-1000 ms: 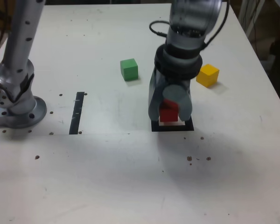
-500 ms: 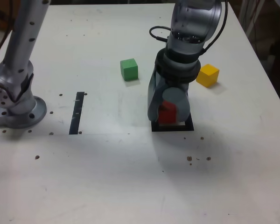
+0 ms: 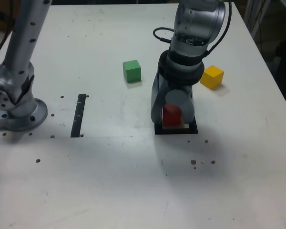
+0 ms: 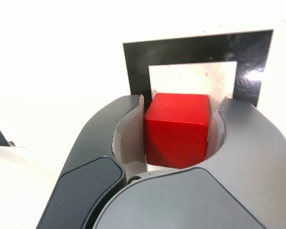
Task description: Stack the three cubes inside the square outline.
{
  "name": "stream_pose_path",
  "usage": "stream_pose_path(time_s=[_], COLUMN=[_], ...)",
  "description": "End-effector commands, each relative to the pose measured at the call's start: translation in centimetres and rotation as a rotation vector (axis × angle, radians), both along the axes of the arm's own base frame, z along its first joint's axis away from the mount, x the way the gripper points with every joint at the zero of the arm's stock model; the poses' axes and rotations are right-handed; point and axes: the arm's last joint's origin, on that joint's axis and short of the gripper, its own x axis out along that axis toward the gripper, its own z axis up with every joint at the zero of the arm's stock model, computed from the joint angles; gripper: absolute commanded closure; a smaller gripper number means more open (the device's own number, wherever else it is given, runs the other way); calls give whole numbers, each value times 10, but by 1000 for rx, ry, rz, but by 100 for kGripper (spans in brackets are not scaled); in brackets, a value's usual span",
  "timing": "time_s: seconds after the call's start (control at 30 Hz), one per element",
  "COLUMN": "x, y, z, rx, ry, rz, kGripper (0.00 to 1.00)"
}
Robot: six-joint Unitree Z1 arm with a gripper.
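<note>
- In the wrist view we see the red cube [image 4: 177,130] between the fingers [image 4: 128,143] of the gripper [image 4: 177,136], which are opening around it; its top face lies level, and beyond it shows the square outline [image 4: 195,52] with its white centre.
- That close view does not let us judge whether the cube rests on the worktop [image 4: 52,62] or hangs just above it.
- In the exterior view we find the gripper [image 3: 172,117] pointing straight down over the square outline [image 3: 176,130], with the red cube [image 3: 171,114] between its fingers, over the white centre.
- Only the exterior view gives us the other cubes: the green cube [image 3: 131,70] sits towards that view's left of the arm, the yellow cube [image 3: 212,77] towards its right, both well apart from the outline.
- A cube has no long axis; the red one's edges run roughly parallel to the outline's border.
- A narrow black strip [image 3: 78,115] and the arm's base [image 3: 16,112] lie further to the exterior view's left.
</note>
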Motion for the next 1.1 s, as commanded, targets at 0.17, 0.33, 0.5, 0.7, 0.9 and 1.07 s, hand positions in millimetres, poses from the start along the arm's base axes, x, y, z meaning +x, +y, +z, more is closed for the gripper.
stream_pose_path(time_s=[0.17,0.33,0.5,0.7,0.9,1.07], x=[-14,-19,7,37,54,57], y=[4,9,36,77,107,114], z=[45,85,96,86,72,61], rx=[22,45,64,59,47,76], ry=[-50,-120,-163,-133,-71,-8], rz=[-7,-36,-106,-175,-319,-502], kGripper=[1,0,1,1,1,4])
